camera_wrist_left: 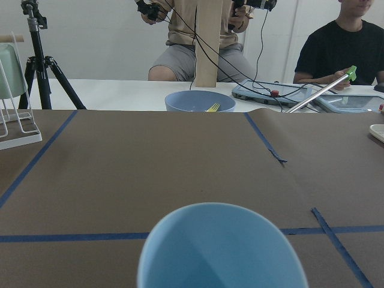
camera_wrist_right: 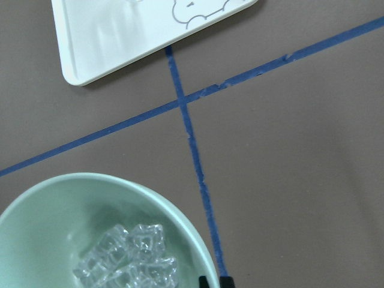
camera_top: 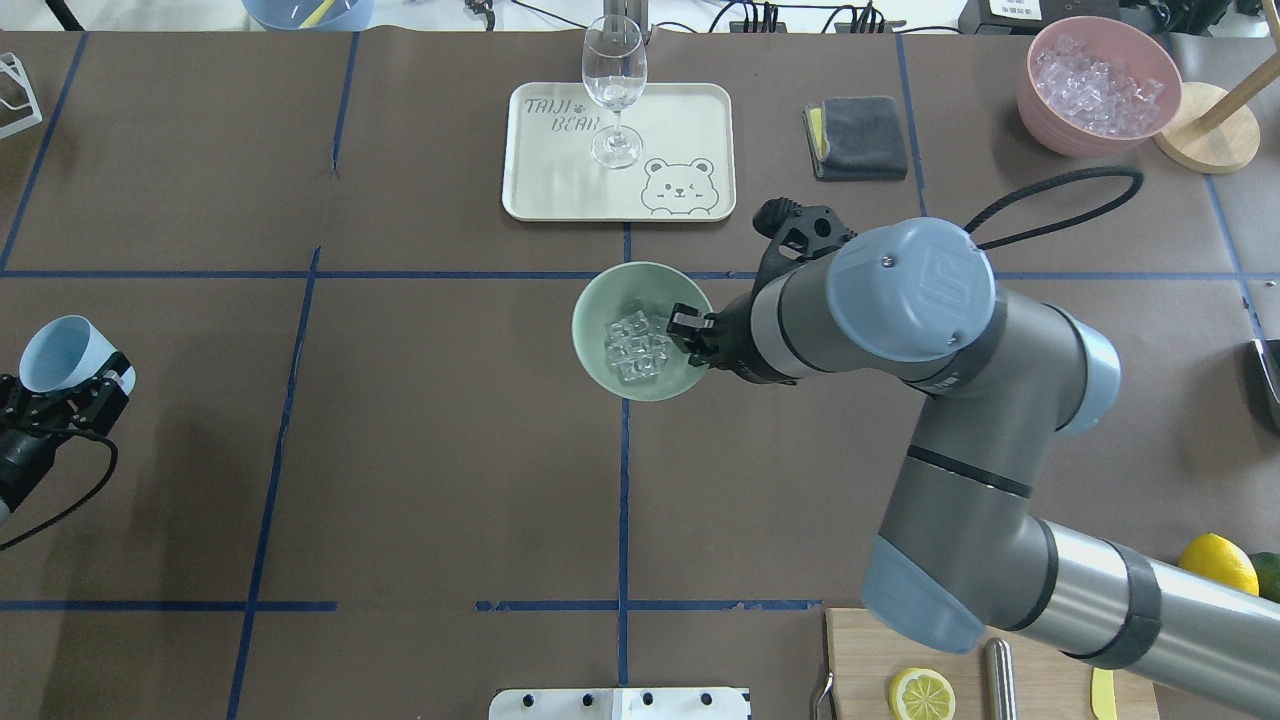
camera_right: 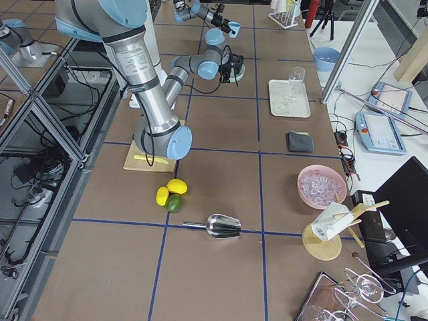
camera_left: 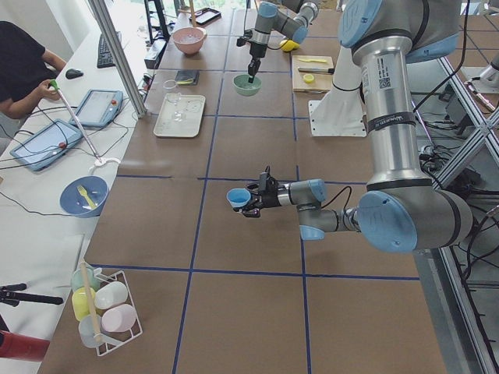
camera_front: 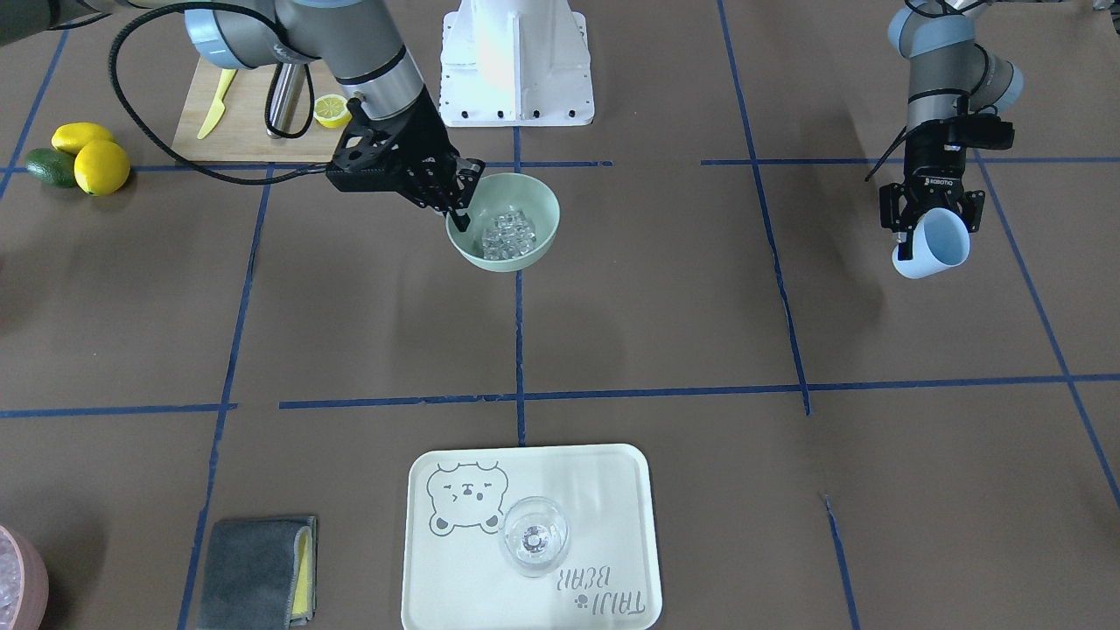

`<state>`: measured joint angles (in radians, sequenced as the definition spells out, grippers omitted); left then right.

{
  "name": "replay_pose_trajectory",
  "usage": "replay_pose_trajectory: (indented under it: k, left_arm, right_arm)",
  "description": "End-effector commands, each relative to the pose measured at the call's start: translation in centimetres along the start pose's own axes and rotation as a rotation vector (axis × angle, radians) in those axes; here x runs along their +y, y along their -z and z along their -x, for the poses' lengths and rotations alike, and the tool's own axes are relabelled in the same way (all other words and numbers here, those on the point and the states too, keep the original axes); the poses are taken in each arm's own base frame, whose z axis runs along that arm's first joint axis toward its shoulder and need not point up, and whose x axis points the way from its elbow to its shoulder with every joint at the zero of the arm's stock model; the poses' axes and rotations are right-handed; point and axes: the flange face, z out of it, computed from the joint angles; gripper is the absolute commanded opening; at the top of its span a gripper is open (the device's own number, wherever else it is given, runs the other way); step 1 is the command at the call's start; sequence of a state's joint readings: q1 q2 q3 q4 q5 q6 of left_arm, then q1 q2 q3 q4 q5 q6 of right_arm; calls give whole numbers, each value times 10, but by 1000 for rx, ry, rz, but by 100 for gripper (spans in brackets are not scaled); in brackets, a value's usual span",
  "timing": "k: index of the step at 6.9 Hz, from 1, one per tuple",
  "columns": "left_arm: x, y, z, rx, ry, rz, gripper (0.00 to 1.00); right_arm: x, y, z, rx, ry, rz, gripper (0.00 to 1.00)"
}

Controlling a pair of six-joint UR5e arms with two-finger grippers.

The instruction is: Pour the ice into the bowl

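The pale green bowl is held up over the table's middle with the heap of clear ice inside it. My right gripper is shut on the bowl's rim, one finger inside and one outside. It also shows in the overhead view at the bowl with the ice. The right wrist view shows the bowl and the ice. My left gripper is far off to the side, shut on a light blue cup that is tilted and looks empty.
A pale tray with a wine glass lies beyond the bowl. A grey cloth and a pink container of ice are at the far right. A cutting board with a lemon half, lemons and a metal scoop are near the right arm's side.
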<state>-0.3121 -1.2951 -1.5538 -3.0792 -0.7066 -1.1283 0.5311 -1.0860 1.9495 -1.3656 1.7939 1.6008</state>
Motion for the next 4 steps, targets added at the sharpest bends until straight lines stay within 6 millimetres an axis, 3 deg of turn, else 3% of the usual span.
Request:
replay_pose_trajectory:
  k: [1,2,3,4]
  left_arm:
    - [25,-20,-11,-16,-9,-24,0]
    - [26,-23,-15,-19,-9,-40,0]
    - [26,-22,-14,-18,-10,-41,0]
    - [27,-22,-11,-20,-19,-36,21]
  right_arm:
    - [-17,18,-60,47,24,-25,0]
    - [-21,26,-81,64,36,-31,0]
    - [-25,26,-89,73,43,-36,0]
    - [-29,24,-101,95,50,-41,0]
